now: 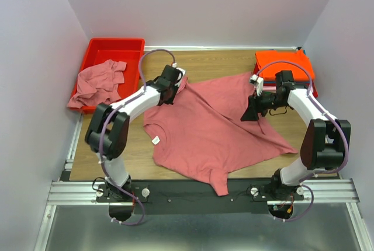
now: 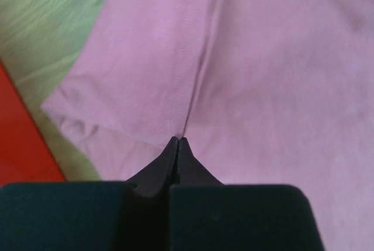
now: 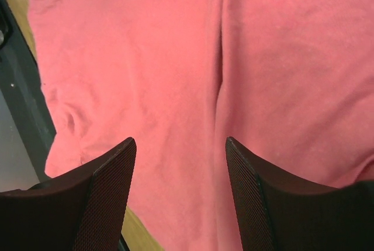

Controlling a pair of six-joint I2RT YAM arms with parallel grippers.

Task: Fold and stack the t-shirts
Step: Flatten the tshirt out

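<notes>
The pink t-shirt [image 1: 204, 137] lies spread and rumpled across the middle of the table [image 1: 225, 64]. The left gripper [image 2: 178, 141] is pinched tight on a ridge of its cloth at the far-left edge. The right gripper [image 3: 180, 143] hangs over the shirt's right side, fingers apart, gripping nothing. This looks like the grab for the first fold; next, the right needs its own pinch before both lift together.

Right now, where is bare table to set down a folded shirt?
Bare table runs along the far edge between the red bin and the orange shirts, and at the near-left corner. The spread pink shirt fills the centre.
</notes>
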